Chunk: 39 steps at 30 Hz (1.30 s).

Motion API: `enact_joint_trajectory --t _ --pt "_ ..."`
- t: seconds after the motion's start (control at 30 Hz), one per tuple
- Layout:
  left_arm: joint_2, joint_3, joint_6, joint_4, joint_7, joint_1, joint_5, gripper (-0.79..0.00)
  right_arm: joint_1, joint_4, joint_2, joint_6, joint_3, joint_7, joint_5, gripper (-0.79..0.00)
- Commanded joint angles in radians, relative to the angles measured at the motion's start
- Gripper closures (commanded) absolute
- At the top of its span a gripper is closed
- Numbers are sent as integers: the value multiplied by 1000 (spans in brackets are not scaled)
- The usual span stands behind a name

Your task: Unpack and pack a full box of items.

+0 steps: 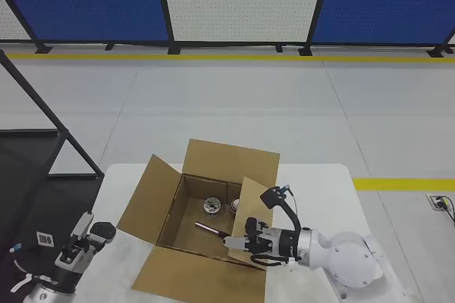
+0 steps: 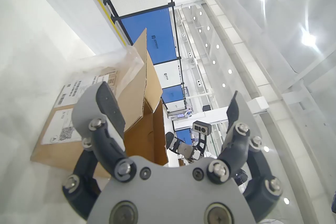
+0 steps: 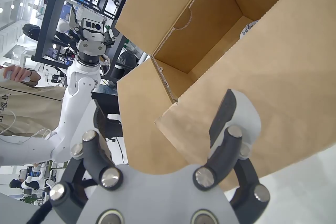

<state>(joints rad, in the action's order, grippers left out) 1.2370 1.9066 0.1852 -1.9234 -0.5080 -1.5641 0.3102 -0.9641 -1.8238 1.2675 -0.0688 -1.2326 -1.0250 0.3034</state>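
Push the right flap inward
Your left gripper (image 1: 91,231) hangs spread, well apart from the open brown cardboard box (image 1: 231,155); inside, a slim dark rod (image 1: 210,226) (lying crosswise) points toward your right gripper (image 1: 237,243), fingers apart, beside the right flap (image 1: 254,198).

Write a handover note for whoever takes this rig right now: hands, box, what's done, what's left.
Left hand: open, holding nothing, off to the left of the box.
Right hand: open, holding nothing, at the box's right flap.
The box stands on the table with its right flap tilted in and the other flaps open. Inside lie two round items and a dark rod.
Done: items in the box.
Left: fold the flaps shut.
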Motion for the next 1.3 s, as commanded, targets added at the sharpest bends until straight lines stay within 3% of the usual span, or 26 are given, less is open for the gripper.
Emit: enact_joint_trajectory --t 0.0,0.57,0.8,1.27 --pt "-2 -6 1 1 -16 3 -4 -785 -4 -3 -3 -1 -3 1 -3 -785" --pt "-12 -79 -17 -44 -86 42 -6 -785 3 -15 -14 39 28 38 33 -785" --pt "-19 -149 -78 -41 -120 86 -75 -785 39 29 -5 124 94 112 87 -785" --pt "-28 -266 -177 -25 -135 150 -199 -785 29 28 -5 117 98 126 88 -785"
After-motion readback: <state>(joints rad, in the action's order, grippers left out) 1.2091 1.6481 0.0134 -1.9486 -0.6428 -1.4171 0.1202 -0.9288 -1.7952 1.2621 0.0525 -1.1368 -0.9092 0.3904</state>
